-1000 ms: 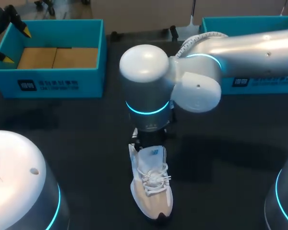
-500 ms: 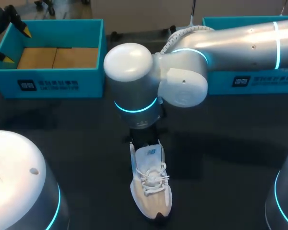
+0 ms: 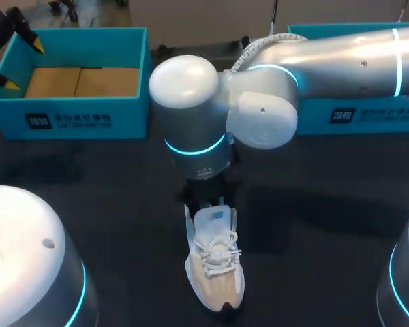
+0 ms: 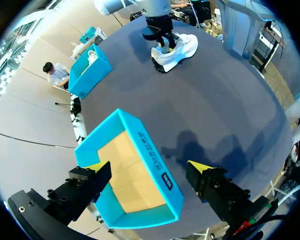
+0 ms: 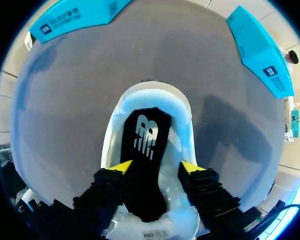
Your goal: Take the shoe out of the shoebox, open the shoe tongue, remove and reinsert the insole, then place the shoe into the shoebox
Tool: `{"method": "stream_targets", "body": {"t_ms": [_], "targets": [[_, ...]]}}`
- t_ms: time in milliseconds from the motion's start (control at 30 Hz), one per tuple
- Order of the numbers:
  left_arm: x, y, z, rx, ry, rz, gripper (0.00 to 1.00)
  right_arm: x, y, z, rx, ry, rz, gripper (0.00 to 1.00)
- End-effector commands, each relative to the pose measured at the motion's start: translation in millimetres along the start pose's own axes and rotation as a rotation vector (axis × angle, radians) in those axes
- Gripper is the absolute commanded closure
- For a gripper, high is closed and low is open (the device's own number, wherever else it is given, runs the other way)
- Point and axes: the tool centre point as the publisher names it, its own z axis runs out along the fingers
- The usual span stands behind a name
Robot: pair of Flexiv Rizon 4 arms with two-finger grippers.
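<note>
The white lace-up shoe (image 3: 215, 269) stands on the dark table near its front edge, heel toward the back. My right gripper (image 3: 205, 196) hangs over the heel opening, its wrist hiding most of the fingers from above. In the right wrist view the right gripper (image 5: 155, 167) is open, its yellow tips either side of the black insole (image 5: 145, 137), which lies inside the shoe (image 5: 184, 117). My left gripper (image 3: 24, 65) is open over the left end of the blue shoebox (image 3: 82, 122); seen from its wrist, the left gripper (image 4: 149, 166) straddles the shoebox (image 4: 152, 157), far from the shoe (image 4: 177, 50).
A second blue box (image 3: 358, 112) stands at the back right, behind my right arm (image 3: 341, 61). The shoebox shows a bare cardboard floor (image 3: 82, 82). Dark table surface (image 3: 109, 204) stretches between the boxes and the shoe.
The right gripper's fingers have spread apart over the shoe's heel. My right arm's elbow has shifted a little to the left. The left arm has not moved.
</note>
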Motion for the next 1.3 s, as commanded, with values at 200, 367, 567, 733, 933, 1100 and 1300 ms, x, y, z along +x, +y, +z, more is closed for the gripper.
{"method": "stream_targets", "body": {"t_ms": [200, 367, 567, 733, 933, 1100, 1300], "targets": [[0.5, -0.3, -0.2, -0.003, 0.001, 0.001, 0.00, -1.1, -12.5, -5.9, -0.006, 0.000, -0.007, 0.00], [0.5, -0.3, -0.2, -0.003, 0.001, 0.001, 0.00, 3.5, -18.0, -8.8, 0.000, 0.000, -0.012, 0.00], [0.5, -0.3, -0.2, -0.003, 0.001, 0.001, 0.00, 4.7, -25.3, -11.9, 0.011, 0.003, -0.005, 0.00], [0.5, -0.3, -0.2, -0.003, 0.001, 0.001, 0.00, 6.8, -30.7, -18.5, 0.017, -0.002, -0.004, 0.00], [0.5, -0.3, -0.2, -0.003, 0.001, 0.001, 0.00, 7.7, -39.7, -26.3, 0.018, -0.014, 0.006, 0.00], [0.5, -0.3, -0.2, -0.003, 0.001, 0.001, 0.00, 7.1, -53.1, -32.3, 0.015, -0.017, 0.031, 0.00], [0.5, -0.3, -0.2, -0.003, 0.001, 0.001, 0.00, 14.4, -72.8, -43.7, 0.011, -0.004, 0.042, 0.00]]}}
